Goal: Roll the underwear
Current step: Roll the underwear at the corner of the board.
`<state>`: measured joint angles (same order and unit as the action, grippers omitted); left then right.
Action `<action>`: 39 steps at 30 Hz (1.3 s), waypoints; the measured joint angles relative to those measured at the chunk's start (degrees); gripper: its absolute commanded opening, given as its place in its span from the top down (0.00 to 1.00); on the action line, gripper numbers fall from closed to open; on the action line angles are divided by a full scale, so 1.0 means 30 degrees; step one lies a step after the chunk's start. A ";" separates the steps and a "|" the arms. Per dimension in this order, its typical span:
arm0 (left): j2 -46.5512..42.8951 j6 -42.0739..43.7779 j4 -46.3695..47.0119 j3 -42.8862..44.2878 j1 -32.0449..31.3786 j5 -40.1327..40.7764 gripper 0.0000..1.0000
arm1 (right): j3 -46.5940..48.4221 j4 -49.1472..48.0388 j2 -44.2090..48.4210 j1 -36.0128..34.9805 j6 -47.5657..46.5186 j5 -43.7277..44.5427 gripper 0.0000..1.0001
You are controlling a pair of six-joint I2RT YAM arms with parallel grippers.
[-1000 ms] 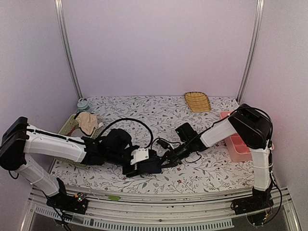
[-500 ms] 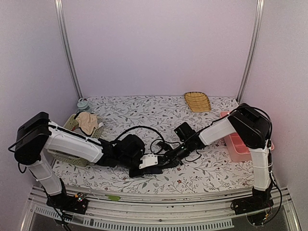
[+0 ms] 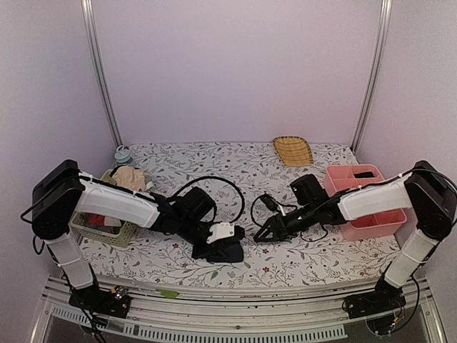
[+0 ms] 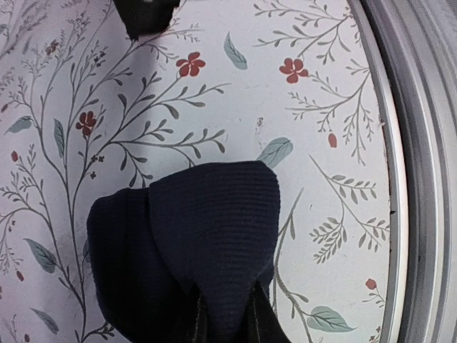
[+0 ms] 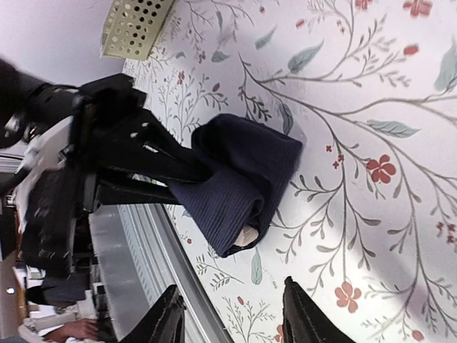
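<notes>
Right wrist view shows the left claw (image 4: 225, 325) clenched on the dark underwear (image 5: 246, 171), a loose roll lying on the table (image 5: 371, 86) near its front edge, with the right claw (image 5: 232, 286) released and apart; advise a firm, low pinch so the roll cannot unfurl.

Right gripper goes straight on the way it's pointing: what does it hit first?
The right gripper would likely meet the underwear, pinched in the left gripper. Only bare table lies between; depth unclear, so it might graze that first.
</notes>
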<state>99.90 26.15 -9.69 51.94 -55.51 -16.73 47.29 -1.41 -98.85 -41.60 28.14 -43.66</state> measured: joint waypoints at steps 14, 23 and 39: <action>0.4794 0.0823 -0.5107 0.4685 0.3650 -0.8983 1.00 | -0.3293 -0.0889 0.7970 -0.1698 -0.7031 0.5166 0.46; 0.6761 0.1355 -0.7096 0.6506 0.4095 -1.1555 0.97 | -0.2812 -0.1020 0.5217 -0.5246 -1.1001 0.7468 0.46; 0.6885 0.1508 -0.7213 0.6586 0.4138 -1.1795 0.93 | 0.0444 -0.2280 -0.0466 -0.6608 -1.4120 0.9406 0.48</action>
<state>120.55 30.68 -31.33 71.70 -43.09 -52.12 48.62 -8.25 -100.25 -61.43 -14.22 -15.44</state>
